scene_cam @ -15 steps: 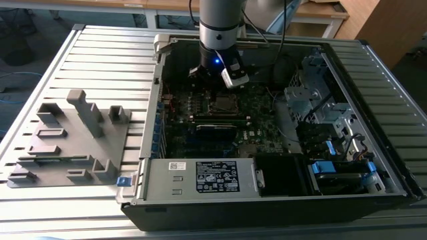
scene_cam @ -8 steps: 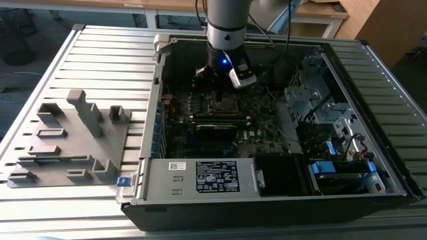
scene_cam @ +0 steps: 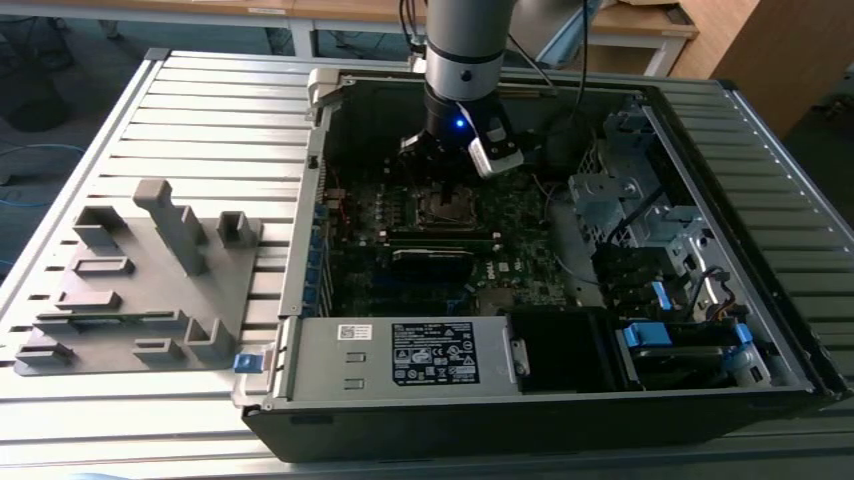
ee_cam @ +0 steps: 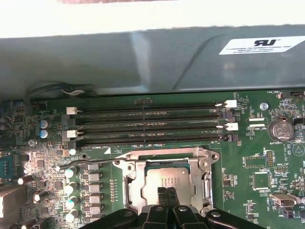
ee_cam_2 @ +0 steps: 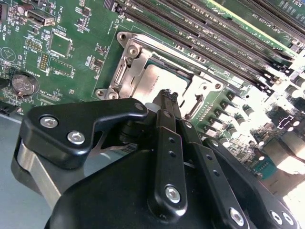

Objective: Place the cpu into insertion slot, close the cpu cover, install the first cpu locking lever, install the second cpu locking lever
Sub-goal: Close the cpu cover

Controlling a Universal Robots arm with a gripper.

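Jaws are clenched tip to tip with nothing between them; the gripper (ee_cam: 167, 194) hangs low over the chip (ee_cam: 164, 177), which sits in its socket (ee_cam: 164, 164) with the metal cover (ee_cam: 162, 154) lying down around it. 1 wire lever (ee_cam: 90, 163) juts out beside the socket, apparently unlatched, so I judge 2 of 4 steps done and the first lever step in hand. That step calls for the closed tips to catch the lever end and press it under its hook, clear of the chip.
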